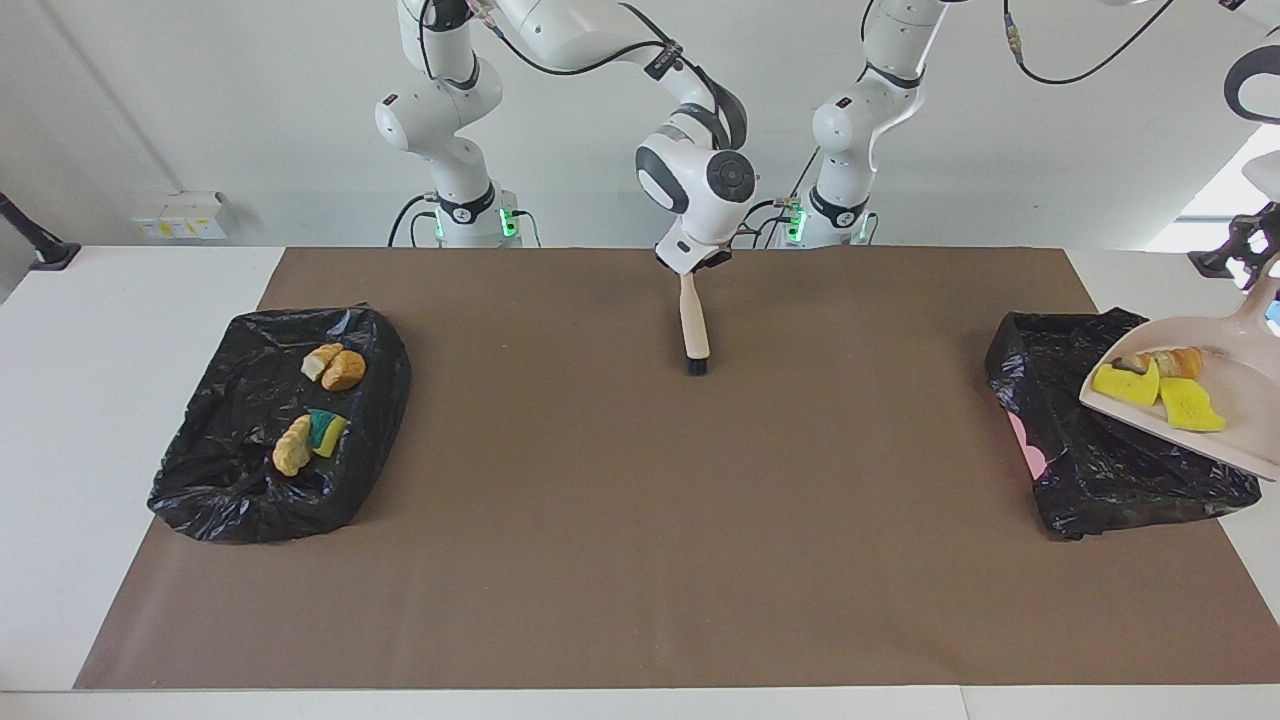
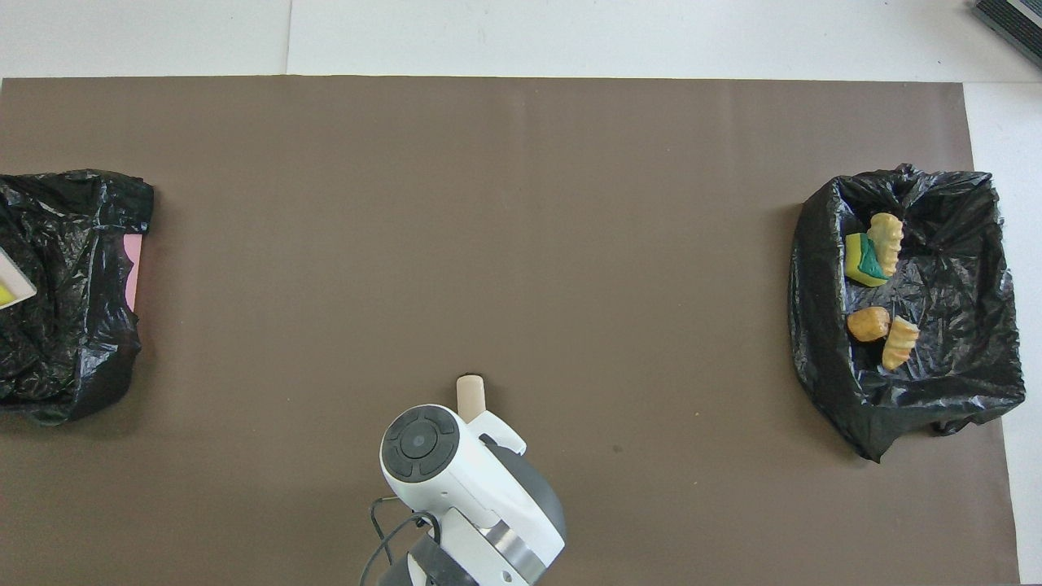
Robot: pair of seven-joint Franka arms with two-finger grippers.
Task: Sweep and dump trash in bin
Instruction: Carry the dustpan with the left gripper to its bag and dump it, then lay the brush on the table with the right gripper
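Left fingers (image 1: 1240,250) on dustpan (image 1: 1248,402) above trash (image 1: 1160,385)

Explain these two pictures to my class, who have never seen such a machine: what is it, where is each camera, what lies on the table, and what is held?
These are two robot arms with two-finger grippers at a table with a brown mat. One picture faces them from across the table; the other looks steeply down from above their own end. The left gripper holds a dustpan carrying sponge and bread scraps in the air over a bag-lined bin. The right gripper is at the handle of a brush that points bristles down. A second bin, at the right arm's end, has four more scraps in it.
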